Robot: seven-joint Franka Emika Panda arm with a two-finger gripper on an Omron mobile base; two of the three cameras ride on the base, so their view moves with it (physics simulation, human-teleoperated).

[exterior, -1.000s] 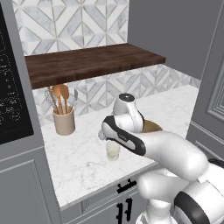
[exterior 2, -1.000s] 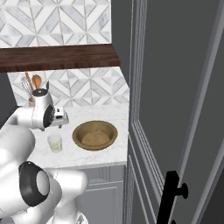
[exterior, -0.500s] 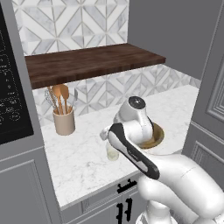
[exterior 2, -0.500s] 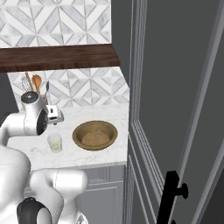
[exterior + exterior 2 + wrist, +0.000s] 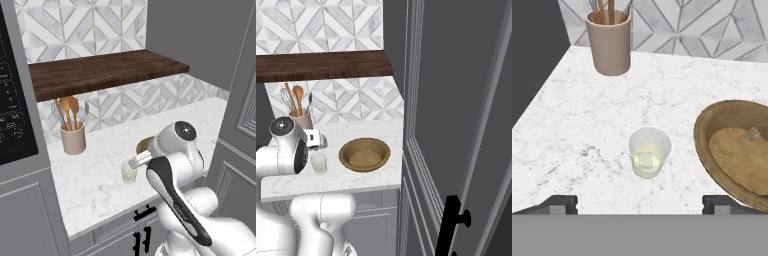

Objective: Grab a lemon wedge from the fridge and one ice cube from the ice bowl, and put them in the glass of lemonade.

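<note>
1. Fingers of the robot's gripper (image 5: 640, 202) are sitting wide apart, holding nothing, above the white marble counter (image 5: 577, 135).
2. Small clear glass of lemonade (image 5: 649, 152) is standing beside the round brown wooden ice bowl (image 5: 738, 151).

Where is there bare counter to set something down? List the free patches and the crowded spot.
Free: the marble counter between the utensil crock and the glass of lemonade, and the front strip left of the glass. Crowded: the narrow gap between the glass and the ice bowl, which fills the right side.
</note>
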